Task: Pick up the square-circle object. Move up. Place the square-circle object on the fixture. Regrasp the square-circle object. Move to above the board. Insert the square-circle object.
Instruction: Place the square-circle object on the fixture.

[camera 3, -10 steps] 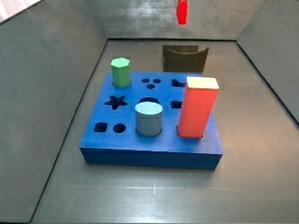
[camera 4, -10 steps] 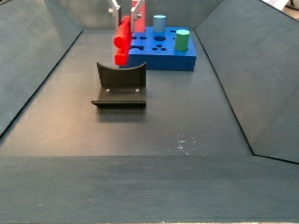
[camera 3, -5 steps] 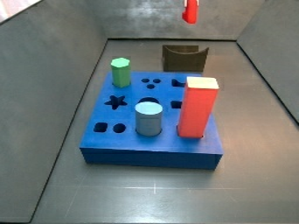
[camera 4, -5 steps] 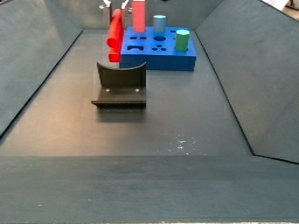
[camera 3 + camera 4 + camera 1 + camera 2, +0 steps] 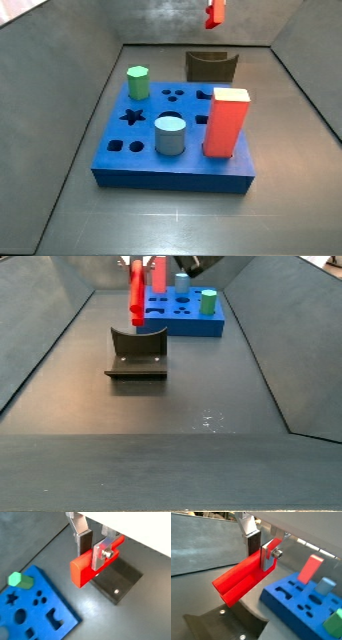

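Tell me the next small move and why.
Probably lower toward the fixture. The gripper is shut on the red peg and hangs in the air above the fixture, clear of the board, so the peg is not yet set in the notch.

So the gripper [image 5: 91, 543] is up in the air, well clear of the floor, and its two flat silver fingers [image 5: 81, 535] come down out of the pale wrist housing in both wrist views. The dark pads are pressed on opposite sides of the square-circle object [image 5: 90, 561], clamped tight near one end of it, so most of the red peg sticks out past the fingers [image 5: 270, 551]. In a side view the peg [image 5: 136, 294] hangs upright at the top of the frame with only a sliver of the hand visible above it. The arm itself is out of shot
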